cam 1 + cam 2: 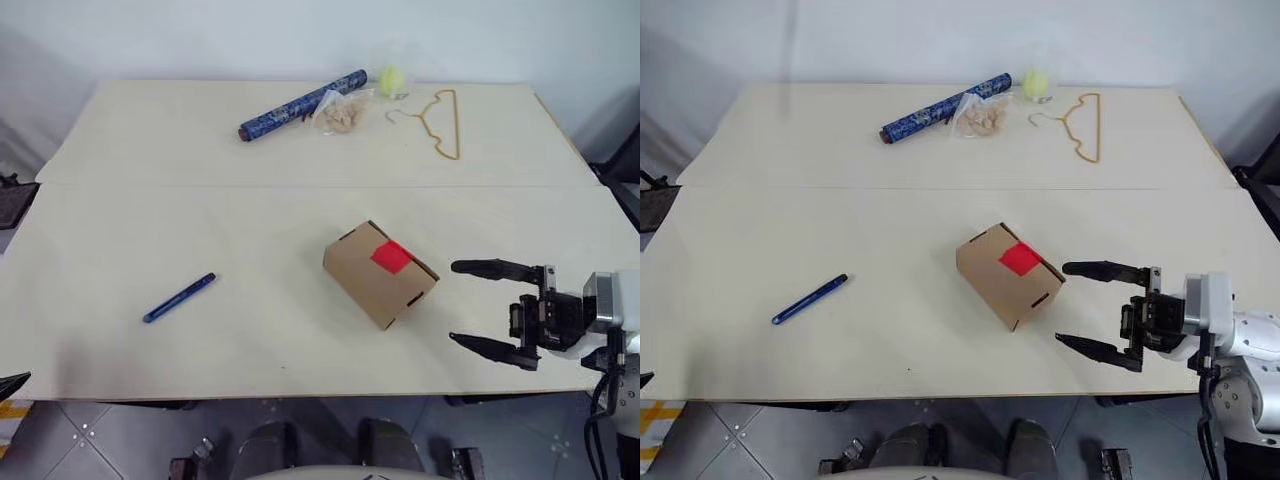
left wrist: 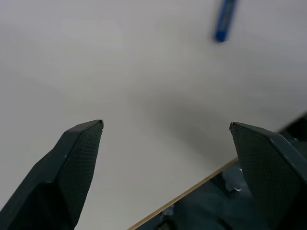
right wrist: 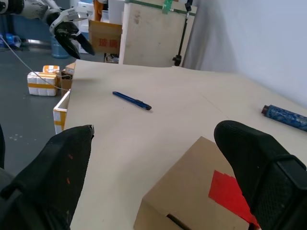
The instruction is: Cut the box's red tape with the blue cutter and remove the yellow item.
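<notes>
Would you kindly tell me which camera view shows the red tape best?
The left eye view: the red tape lies whole on the box. The right eye view matches; the right wrist view cuts it off behind a finger.

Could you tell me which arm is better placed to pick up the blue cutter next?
Probably the left: the blue cutter lies on the robot's left, while the open right gripper sits beside the box.

This looks like a workshop or storeroom. Past the big pale table [image 3: 158, 120] stand a tall wooden board [image 3: 156, 33] and stacked cardboard boxes [image 3: 103, 36], and small taped boxes [image 3: 42, 82] sit on the grey floor [image 3: 24, 115] beside it.
</notes>
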`<control>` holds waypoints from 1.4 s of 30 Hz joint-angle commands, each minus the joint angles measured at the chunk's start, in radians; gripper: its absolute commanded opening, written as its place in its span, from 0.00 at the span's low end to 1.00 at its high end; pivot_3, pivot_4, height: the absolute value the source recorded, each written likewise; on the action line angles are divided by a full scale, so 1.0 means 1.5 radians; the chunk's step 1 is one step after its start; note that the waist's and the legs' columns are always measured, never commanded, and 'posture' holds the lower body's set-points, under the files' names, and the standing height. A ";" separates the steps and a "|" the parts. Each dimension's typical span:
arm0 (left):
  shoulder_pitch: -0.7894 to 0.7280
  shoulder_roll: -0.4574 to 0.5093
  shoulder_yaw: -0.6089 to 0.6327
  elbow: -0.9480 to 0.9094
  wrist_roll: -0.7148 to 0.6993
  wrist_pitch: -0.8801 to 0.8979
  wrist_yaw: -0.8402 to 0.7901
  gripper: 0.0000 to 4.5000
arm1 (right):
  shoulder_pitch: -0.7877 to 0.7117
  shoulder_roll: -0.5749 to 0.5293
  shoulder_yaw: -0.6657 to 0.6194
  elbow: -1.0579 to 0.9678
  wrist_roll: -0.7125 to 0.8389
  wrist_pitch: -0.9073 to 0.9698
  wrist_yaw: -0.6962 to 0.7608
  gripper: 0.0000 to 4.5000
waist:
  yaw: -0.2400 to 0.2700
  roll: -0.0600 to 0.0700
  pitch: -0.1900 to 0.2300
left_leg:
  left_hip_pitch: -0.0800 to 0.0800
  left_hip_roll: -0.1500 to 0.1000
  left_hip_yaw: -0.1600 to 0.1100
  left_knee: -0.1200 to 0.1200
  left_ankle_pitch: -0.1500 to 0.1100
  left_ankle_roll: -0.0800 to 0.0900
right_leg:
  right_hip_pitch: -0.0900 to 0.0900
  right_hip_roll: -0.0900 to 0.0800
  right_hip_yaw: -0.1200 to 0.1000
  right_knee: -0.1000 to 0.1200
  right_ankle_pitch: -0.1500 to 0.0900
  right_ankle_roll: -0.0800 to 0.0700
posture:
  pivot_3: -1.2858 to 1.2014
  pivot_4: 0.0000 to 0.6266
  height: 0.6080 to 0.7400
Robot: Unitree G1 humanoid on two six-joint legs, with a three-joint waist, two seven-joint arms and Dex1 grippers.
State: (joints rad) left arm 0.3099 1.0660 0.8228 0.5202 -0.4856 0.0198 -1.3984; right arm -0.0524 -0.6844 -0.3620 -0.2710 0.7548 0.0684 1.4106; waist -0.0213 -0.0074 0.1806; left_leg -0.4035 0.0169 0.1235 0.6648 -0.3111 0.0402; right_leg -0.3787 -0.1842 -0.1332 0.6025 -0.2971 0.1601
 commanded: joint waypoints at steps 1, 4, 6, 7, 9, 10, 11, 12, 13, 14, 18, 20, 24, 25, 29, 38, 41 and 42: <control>-0.070 -0.035 -0.104 -0.122 0.012 0.017 0.052 1.00 | -0.002 -0.017 -0.005 -0.025 0.034 0.012 0.015 0.99 | 0.007 0.001 0.000 | 0.000 0.000 0.000 0.000 0.000 0.000 | 0.001 0.000 0.000 -0.001 0.000 0.000 | 0.52 0.24 1.00; -0.134 -0.056 -0.178 -0.168 0.030 0.039 0.088 1.00 | 0.000 -0.023 -0.001 -0.042 0.042 0.022 0.011 0.99 | 0.012 0.001 0.000 | 0.001 0.000 0.000 0.000 0.002 -0.001 | 0.000 0.000 0.001 0.000 0.000 0.000 | 0.52 0.24 1.00; -0.167 -0.061 -0.223 -0.177 0.046 0.057 0.106 1.00 | 0.003 -0.025 0.002 -0.051 0.040 0.025 0.010 0.99 | 0.010 0.001 0.000 | 0.000 0.001 0.000 0.000 0.002 -0.001 | 0.000 0.001 0.000 0.003 0.000 0.000 | 0.52 0.24 1.00; -0.177 -0.062 -0.238 -0.177 0.053 0.060 0.111 1.00 | 0.005 -0.027 0.004 -0.054 0.038 0.025 0.010 0.99 | 0.008 0.001 0.000 | 0.000 0.001 0.001 0.000 0.002 -0.001 | 0.000 0.001 0.000 0.003 0.000 -0.001 | 0.52 0.24 1.00; -0.230 -0.063 -0.301 -0.160 0.096 0.065 0.137 1.00 | 0.008 -0.021 0.009 -0.067 0.030 0.025 -0.006 0.99 | 0.007 0.001 0.000 | 0.000 0.000 0.001 0.000 0.003 0.002 | 0.000 0.002 0.000 0.003 0.000 -0.001 | 0.52 0.24 1.00; -0.252 -0.056 -0.331 -0.158 0.118 0.079 0.147 1.00 | 0.011 -0.019 0.012 -0.075 0.028 0.028 -0.015 0.99 | 0.008 0.001 0.000 | 0.001 0.000 0.001 0.000 0.003 0.003 | 0.000 0.002 0.000 0.004 0.000 -0.001 | 0.52 0.24 1.00; -0.267 -0.051 -0.352 -0.157 0.133 0.089 0.153 1.00 | 0.014 -0.019 0.014 -0.081 0.027 0.030 -0.021 0.99 | 0.009 0.001 0.000 | 0.000 0.000 0.001 0.000 0.004 0.003 | 0.000 0.002 0.000 0.004 0.000 -0.001 | 0.52 0.24 1.00; -0.280 -0.045 -0.366 -0.171 0.140 0.123 0.165 1.00 | 0.017 -0.020 0.015 -0.085 0.027 0.032 -0.025 0.99 | 0.009 0.001 0.000 | 0.000 0.000 0.001 0.000 0.004 0.003 | 0.000 0.002 0.000 0.004 0.000 0.000 | 0.52 0.24 1.00; -0.290 -0.041 -0.376 -0.181 0.144 0.149 0.174 1.00 | 0.020 -0.022 0.016 -0.088 0.028 0.033 -0.029 0.99 | 0.009 0.001 0.000 | 0.000 0.000 0.001 0.000 0.004 0.003 | 0.000 0.002 0.000 0.004 0.000 0.000 | 0.52 0.24 1.00; -0.296 -0.037 -0.387 -0.201 0.137 0.180 0.168 1.00 | 0.022 -0.021 0.017 -0.090 0.028 0.033 -0.035 0.99 | 0.011 0.001 0.000 | 0.000 0.000 0.002 0.000 0.004 0.003 | 0.000 0.002 0.000 0.004 0.000 0.000 | 0.52 0.24 1.00; -0.342 -0.037 -0.452 -0.235 0.165 0.238 0.179 1.00 | 0.029 -0.016 0.024 -0.100 0.025 0.031 -0.053 0.99 | 0.015 0.001 0.000 | 0.000 0.000 0.002 0.000 0.004 0.004 | 0.000 0.001 0.001 0.005 0.000 0.000 | 0.52 0.24 1.00; -0.352 -0.041 -0.462 -0.233 0.173 0.247 0.188 1.00 | 0.033 -0.017 0.024 -0.105 0.027 0.031 -0.058 0.99 | 0.016 0.001 0.000 | 0.000 0.000 0.001 0.000 0.005 0.004 | 0.000 0.001 0.001 0.005 0.000 0.000 | 0.52 0.24 1.00; -0.373 -0.061 -0.494 -0.233 0.184 0.293 0.207 0.88 | 0.044 -0.021 0.017 -0.112 0.027 0.032 -0.071 1.00 | 0.022 0.003 -0.001 | 0.001 -0.001 0.001 0.000 0.005 0.004 | 0.000 0.001 0.001 0.005 0.000 0.000 | 0.52 0.24 1.00; -0.373 -0.063 -0.497 -0.236 0.183 0.301 0.207 0.82 | 0.047 -0.022 0.015 -0.114 0.027 0.032 -0.074 1.00 | 0.023 0.003 -0.001 | 0.001 -0.001 0.001 0.000 0.005 0.004 | 0.000 0.001 0.001 0.005 0.000 0.000 | 0.52 0.24 1.00; -0.370 -0.072 -0.501 -0.232 0.187 0.287 0.216 0.56 | 0.061 -0.024 0.007 -0.119 0.029 0.027 -0.077 1.00 | 0.026 0.003 -0.001 | 0.001 -0.001 0.001 0.000 0.005 0.004 | 0.000 0.001 0.001 0.005 0.000 0.000 | 0.52 0.24 1.00; -0.373 -0.090 -0.503 -0.236 0.187 0.266 0.222 0.32 | 0.066 -0.028 0.004 -0.117 0.029 0.025 -0.078 1.00 | 0.031 0.004 -0.002 | 0.001 -0.001 0.001 0.001 0.005 0.004 | 0.001 0.001 0.001 0.005 0.000 0.000 | 0.52 0.24 1.00; -0.372 -0.090 -0.505 -0.236 0.189 0.269 0.223 0.28 | 0.066 -0.027 0.006 -0.112 0.027 0.021 -0.076 1.00 | 0.031 0.004 -0.002 | 0.001 -0.001 0.001 0.001 0.005 0.004 | 0.001 0.001 0.001 0.005 0.000 0.000 | 0.52 0.24 1.00; -0.371 -0.092 -0.505 -0.236 0.190 0.264 0.223 0.24 | 0.067 -0.027 0.006 -0.111 0.026 0.020 -0.075 1.00 | 0.031 0.004 -0.002 | 0.001 -0.001 0.001 0.001 0.005 0.004 | 0.001 0.001 0.001 0.005 0.000 0.000 | 0.52 0.24 1.00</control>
State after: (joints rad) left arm -0.2698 0.9454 0.1143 0.1692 -0.2146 0.4122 -1.0458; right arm 0.0472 -0.7138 -0.3235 -0.4229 0.7878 0.1131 1.2948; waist 0.0255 -0.0008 0.1779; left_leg -0.4023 0.0153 0.1248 0.6658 -0.3032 0.0466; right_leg -0.3773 -0.1830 -0.1322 0.6095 -0.2965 0.1597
